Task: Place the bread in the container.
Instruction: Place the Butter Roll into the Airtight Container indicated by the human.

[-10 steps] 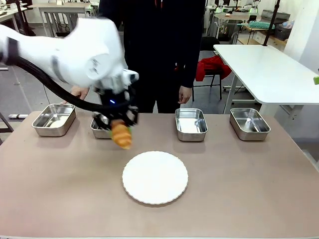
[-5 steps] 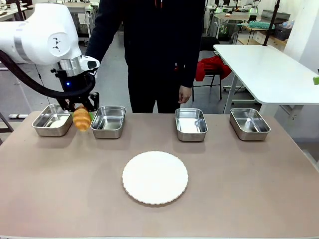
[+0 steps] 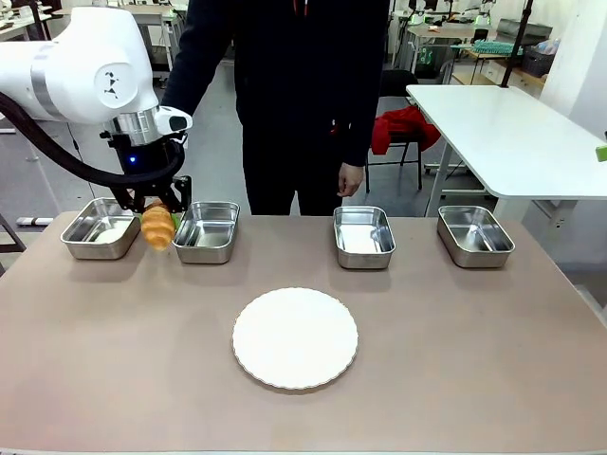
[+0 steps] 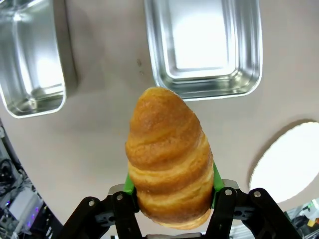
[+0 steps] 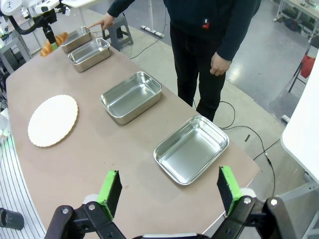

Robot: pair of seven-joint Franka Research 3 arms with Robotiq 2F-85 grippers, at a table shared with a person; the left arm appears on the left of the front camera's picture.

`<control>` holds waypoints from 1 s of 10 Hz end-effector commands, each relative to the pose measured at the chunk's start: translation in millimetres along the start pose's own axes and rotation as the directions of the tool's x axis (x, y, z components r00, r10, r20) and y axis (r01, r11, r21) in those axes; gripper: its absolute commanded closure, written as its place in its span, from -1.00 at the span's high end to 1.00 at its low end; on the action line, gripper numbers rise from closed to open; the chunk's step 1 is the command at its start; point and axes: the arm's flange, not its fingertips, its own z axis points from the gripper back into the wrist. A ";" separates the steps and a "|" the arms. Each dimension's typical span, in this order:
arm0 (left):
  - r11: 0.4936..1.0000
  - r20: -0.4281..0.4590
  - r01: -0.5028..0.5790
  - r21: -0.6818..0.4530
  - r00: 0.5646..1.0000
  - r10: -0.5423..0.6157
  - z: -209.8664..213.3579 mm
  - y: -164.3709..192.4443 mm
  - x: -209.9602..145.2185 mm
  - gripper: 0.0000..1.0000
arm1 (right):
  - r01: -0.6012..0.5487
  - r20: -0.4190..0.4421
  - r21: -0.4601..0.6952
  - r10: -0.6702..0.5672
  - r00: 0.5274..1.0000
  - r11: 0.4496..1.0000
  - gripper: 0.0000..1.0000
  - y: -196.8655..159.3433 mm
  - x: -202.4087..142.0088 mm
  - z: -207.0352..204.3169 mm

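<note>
Front view: four steel pans are lined up along the far side of the table (image 3: 95, 379), and a round white plate (image 3: 295, 338) lies bare at the centre of the frame. At the upper left, the bread (image 3: 157, 227) is held in the left gripper (image 3: 155, 210), hanging point-down above the gap between the leftmost pan (image 3: 102, 228) and the second pan (image 3: 206, 231). The third pan (image 3: 363, 237) and the fourth pan (image 3: 475, 235), at the right of the frame, are seen to be empty. A pale patch shows in the leftmost pan; whether it is a reflection or contents cannot be told. A person stands behind the table, with one hand (image 3: 352, 179) hanging at the side.

From the left wrist view, the bread (image 4: 168, 157) is clamped between the green pads (image 4: 129, 184), the fingers closed against its wider end. Two pans are seen beyond it, one at the top centre (image 4: 204, 47) and one at the upper left (image 4: 32, 55), both holding nothing.

From the right wrist view, the right gripper (image 5: 169, 191) is spread wide with nothing between its fingers, and the person's other hand (image 5: 104, 22) is seen pointing at the farthest pan at the upper left.
</note>
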 end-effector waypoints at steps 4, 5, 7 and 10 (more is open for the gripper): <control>0.987 -0.042 0.163 0.001 0.986 -0.163 0.0 126.4 48.2 0.17 | -0.003 0.008 0.000 0.003 1.000 1.000 1.00 1.6 1.4 1.1; 0.982 -0.013 0.188 -0.016 0.982 -0.188 -7.9 143.8 57.0 0.17 | -0.003 0.008 0.000 0.003 1.000 1.000 1.00 1.6 1.4 1.1; 0.973 0.013 0.231 -0.013 0.973 -0.231 -19.6 164.6 73.2 0.17 | -0.003 0.008 0.000 0.003 1.000 1.000 1.00 1.6 1.4 1.1; 0.961 0.045 0.275 -0.009 0.961 -0.274 -37.0 176.5 94.7 0.17 | -0.003 0.008 0.000 0.003 1.000 1.000 1.00 1.6 1.4 1.1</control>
